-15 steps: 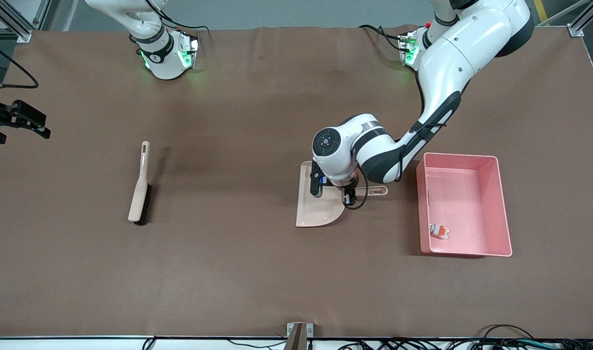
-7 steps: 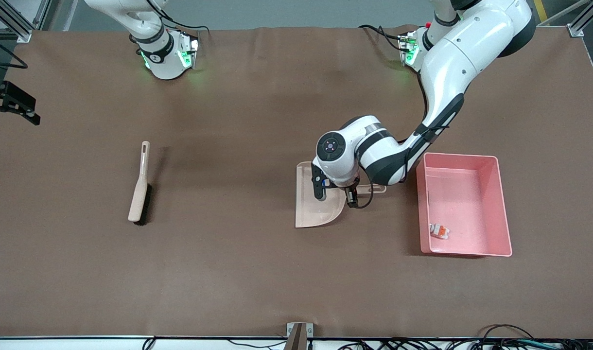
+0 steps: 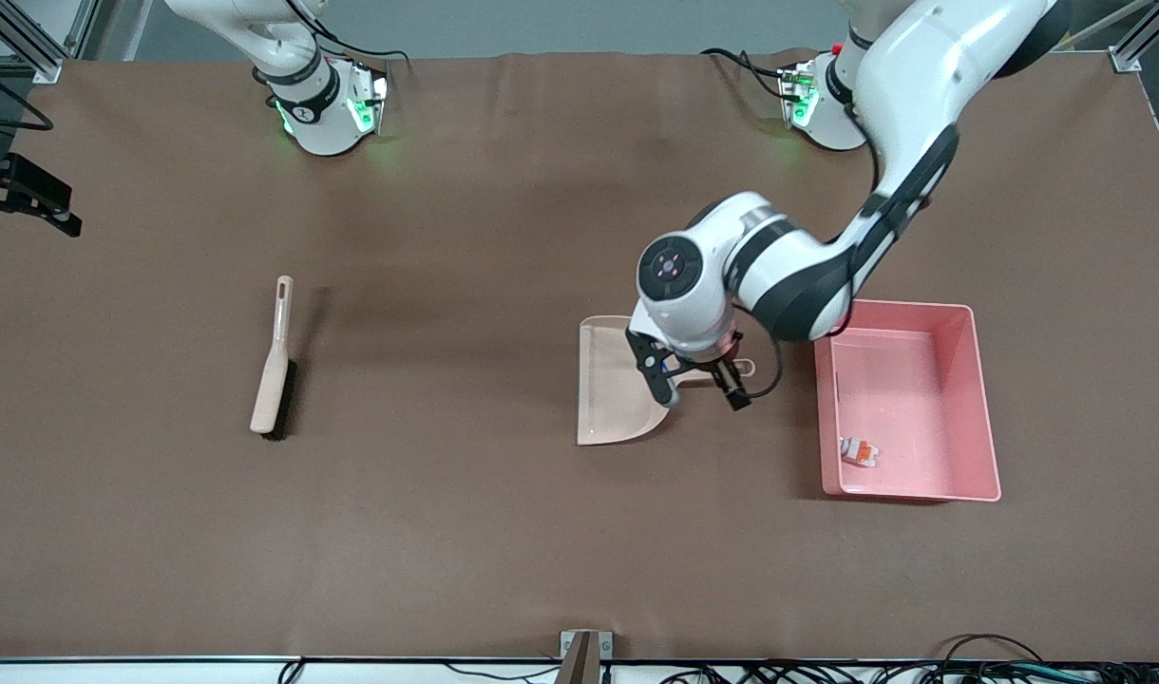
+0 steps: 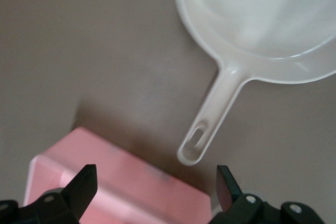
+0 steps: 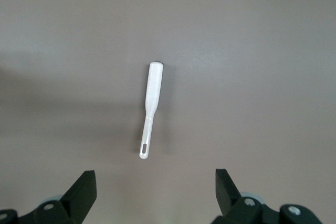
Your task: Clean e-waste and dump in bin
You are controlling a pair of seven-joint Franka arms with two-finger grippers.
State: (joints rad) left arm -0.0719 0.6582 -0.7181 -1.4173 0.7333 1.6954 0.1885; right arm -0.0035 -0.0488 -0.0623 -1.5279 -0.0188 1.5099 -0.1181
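The pink bin (image 3: 959, 328) stands toward the left arm's end of the table. The white part with an orange band (image 3: 860, 451) lies inside it, in the corner nearest the front camera. The dark cylinder is not in view. My left gripper (image 3: 699, 391) is open and empty over the beige dustpan's handle (image 3: 743, 367). The left wrist view shows the dustpan (image 4: 262, 14), the bin's rim (image 4: 131, 187) and my left gripper (image 4: 156, 182). My right gripper (image 3: 66, 214) waits, open and empty, high at the right arm's end. It also shows in the right wrist view (image 5: 156, 182).
The dustpan (image 3: 613, 389) lies flat on the brown table, beside the bin. A beige brush (image 3: 274, 366) with dark bristles lies toward the right arm's end; it also shows in the right wrist view (image 5: 151, 103).
My left gripper has lifted off the dustpan's handle and moved toward the bin. The dustpan shifted slightly and now rests still. My right gripper drew back toward the table's end.
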